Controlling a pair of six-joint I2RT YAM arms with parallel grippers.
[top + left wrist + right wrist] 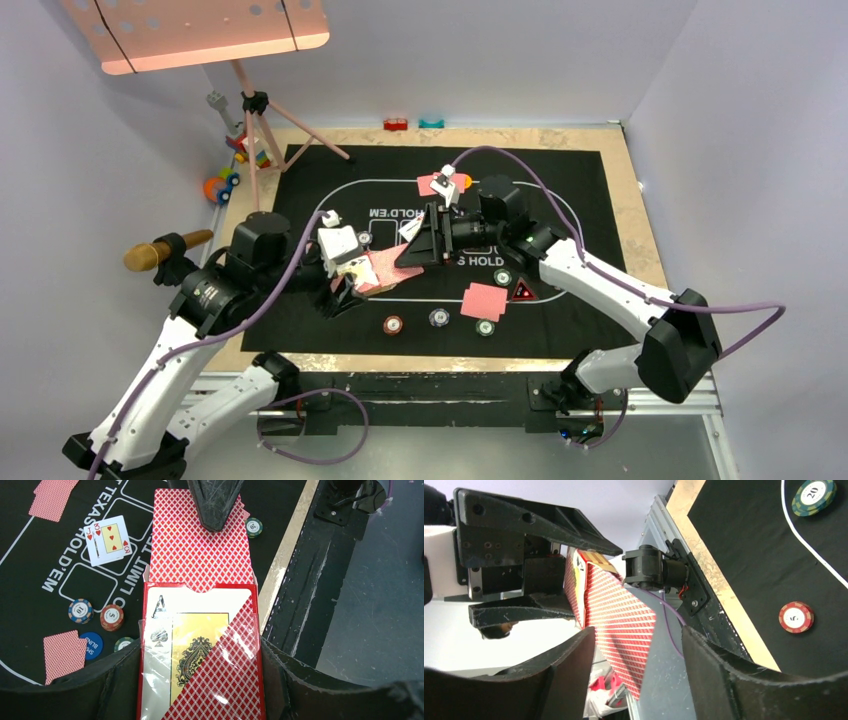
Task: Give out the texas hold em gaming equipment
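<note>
My left gripper (345, 287) is shut on a red card box (378, 272) and holds it over the black mat. In the left wrist view the box (200, 655) shows an ace of spades, and red-backed cards (200, 545) stick out of its top. My right gripper (415, 250) is open, its fingers straddling those cards (619, 620); one fingertip (215, 505) lies over them. Red (394, 324), grey (438, 317) and green (485, 327) chips lie near the mat's front. A red card pile (484, 300) and the triangular marker (522, 291) lie at the right.
Face-up cards (107, 539), more chips (111, 617), a blue button (91, 645) and dealt cards (62, 655) lie on the mat. Cards (430, 184) and an orange button (464, 181) lie at the far side. A pink stand (195, 35), toys (225, 180) and blocks (396, 124) are behind.
</note>
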